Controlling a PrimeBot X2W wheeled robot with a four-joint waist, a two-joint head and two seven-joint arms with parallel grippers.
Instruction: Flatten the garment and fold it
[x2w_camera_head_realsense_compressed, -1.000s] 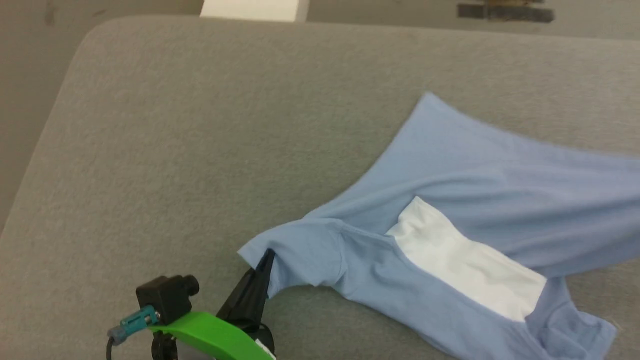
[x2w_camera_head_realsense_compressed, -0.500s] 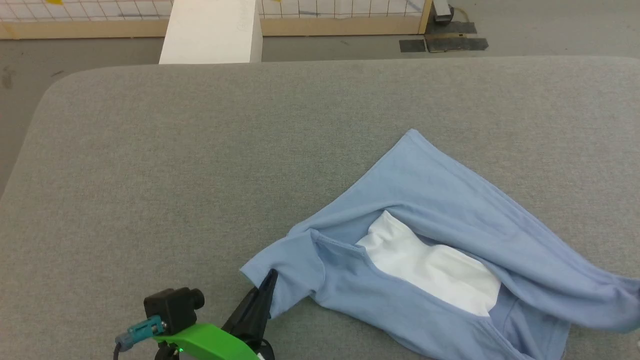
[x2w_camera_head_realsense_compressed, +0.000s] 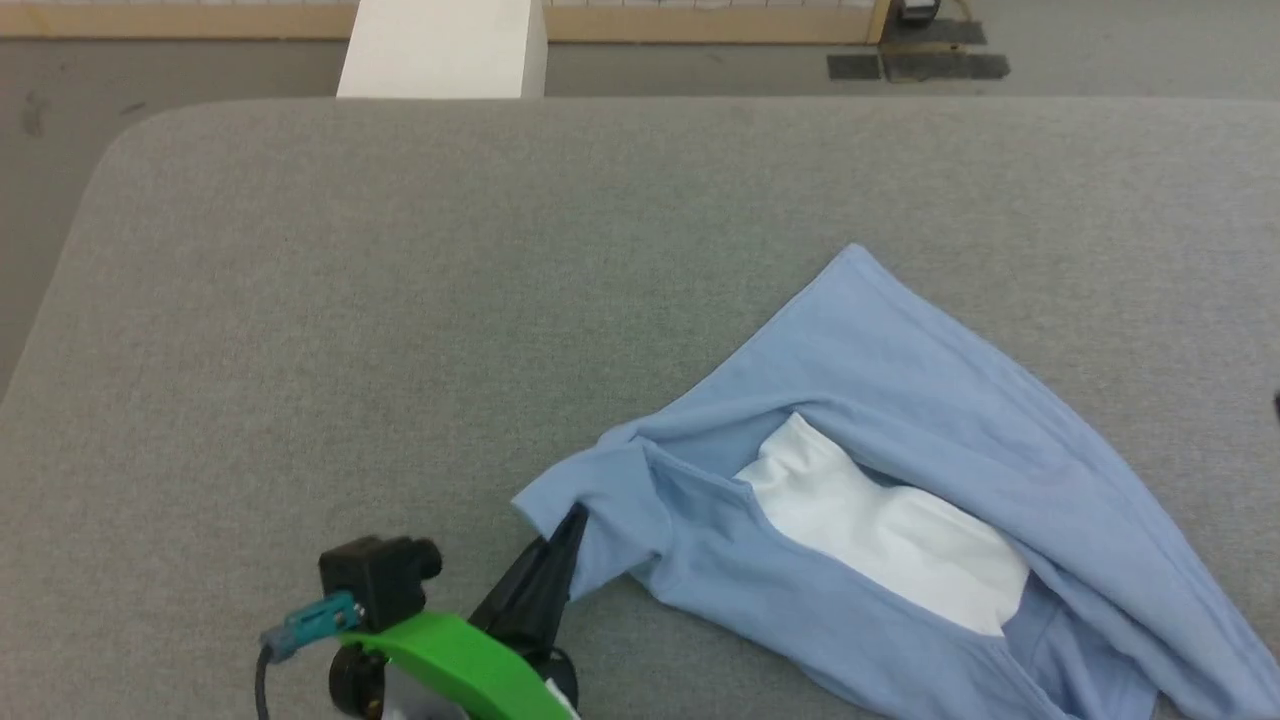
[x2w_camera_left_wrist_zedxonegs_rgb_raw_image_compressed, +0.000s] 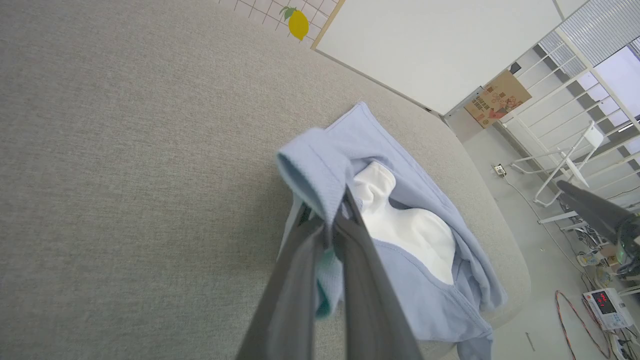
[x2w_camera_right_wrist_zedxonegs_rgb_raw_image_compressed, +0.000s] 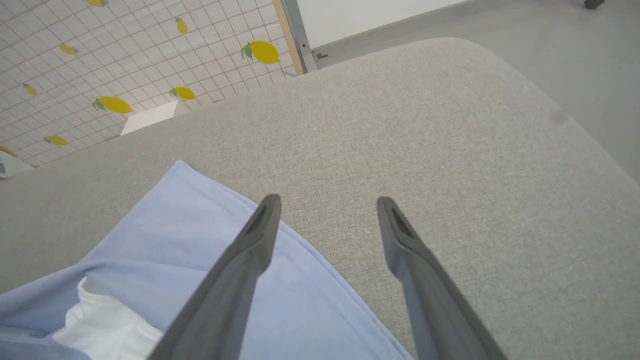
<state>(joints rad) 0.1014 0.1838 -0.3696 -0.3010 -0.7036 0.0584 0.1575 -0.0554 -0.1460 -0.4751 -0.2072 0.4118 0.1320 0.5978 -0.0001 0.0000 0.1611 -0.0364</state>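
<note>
**Flattening step: one corner gripped, second grip to be taken**

Obs.: The light blue soft-fabric short-sleeved shirt (x2w_camera_head_realsense_compressed: 900, 400) lies bunched on the near right part of the grey fabric-covered worktop (x2w_camera_head_realsense_compressed: 400, 300). Its white section (x2w_camera_head_realsense_compressed: 880, 530) shows between blue folds. It is not flat, and no fold has been made.

Left hand (x2w_camera_head_realsense_compressed: 572, 520): fingers together, clamped on the hemmed edge of a sleeve. The cloth is pinched between the tips in the wrist view (x2w_camera_left_wrist_zedxonegs_rgb_raw_image_compressed: 340, 200) and lifted a little off the surface.

Right hand (x2w_camera_right_wrist_zedxonegs_rgb_raw_image_compressed: 325, 205): fingers well apart, holding nothing. One finger is over the shirt's far hem (x2w_camera_right_wrist_zedxonegs_rgb_raw_image_compressed: 300, 250), the other over bare worktop. Neither touches the cloth.

Judgement: flattening is at an early stage.

To do it well:
- The right hand should take a single layer at a true edge, ideally the opposite sleeve or shoulder, not a mid-panel fold.
- Bite deep enough that the hem cannot slip out.
- Then draw the two hands apart low over the surface, with even tension, so the white section spreads out.
- Risk: catching two layers would lock the wrinkles in.
</note>
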